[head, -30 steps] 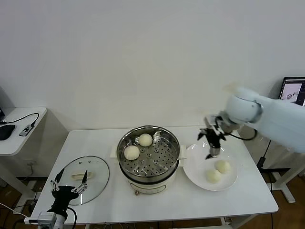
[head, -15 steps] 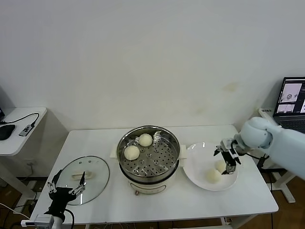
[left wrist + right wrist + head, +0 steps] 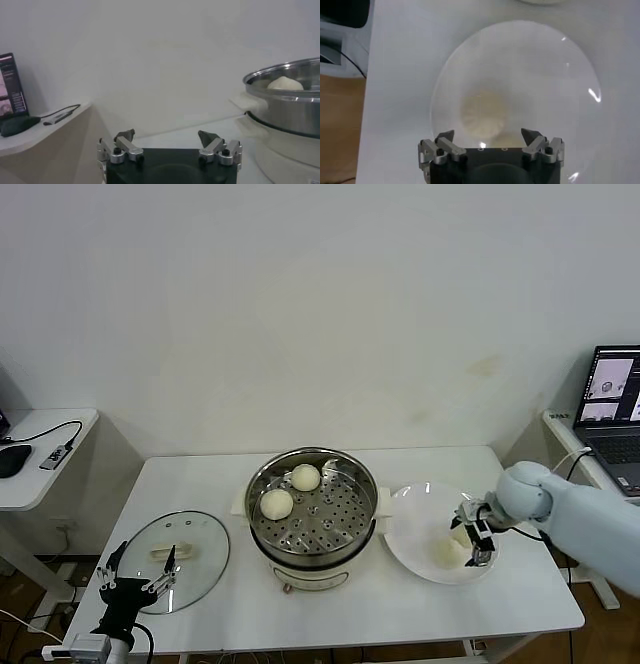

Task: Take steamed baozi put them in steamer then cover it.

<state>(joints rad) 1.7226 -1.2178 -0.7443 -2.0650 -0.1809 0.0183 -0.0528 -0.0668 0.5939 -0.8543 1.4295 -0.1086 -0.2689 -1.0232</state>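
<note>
right claw spread wide over the plate

your right claw [image 3: 474, 536] is low over the white plate [image 3: 420, 556], fingers spread wide, holding nothing; one baozi [image 3: 483, 113] lies just ahead between the fingertips. a second plate baozi [image 3: 446, 551] sits beside it. two more rest in the steamer [image 3: 313, 529] mid-worktop [image 3: 400, 609]. plate rim nears the worktop's right edge. left claw [image 3: 133, 586] parked open by the glass lid [image 3: 180, 549].
</note>
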